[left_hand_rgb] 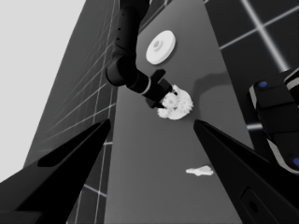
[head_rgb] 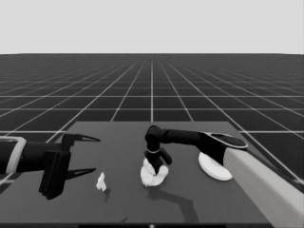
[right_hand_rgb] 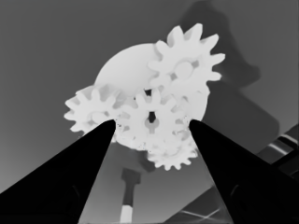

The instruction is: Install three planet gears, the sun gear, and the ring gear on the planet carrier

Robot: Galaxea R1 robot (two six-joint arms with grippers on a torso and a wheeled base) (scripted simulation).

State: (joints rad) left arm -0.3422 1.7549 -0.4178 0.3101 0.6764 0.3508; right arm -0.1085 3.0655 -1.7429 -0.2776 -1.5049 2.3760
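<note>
The right gripper [head_rgb: 159,167] hung at centre frame over the smaller round part [head_rgb: 154,176], fingers spread either side of the middle gear [right_hand_rgb: 152,119], gripping nothing. Four gears sat there; the larger round part [head_rgb: 213,167] lay right. The left gripper [head_rgb: 90,156] waited open at left, by the thin white piece [head_rgb: 101,182].

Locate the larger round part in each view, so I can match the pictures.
Head view: larger round part lies at the table's right side, partly behind the right arm's pale section.
Left wrist view: the same disc lies beyond the right gripper.
Right wrist view: not in it.
Shared landmark: the gear cluster on the smaller round part.
</note>
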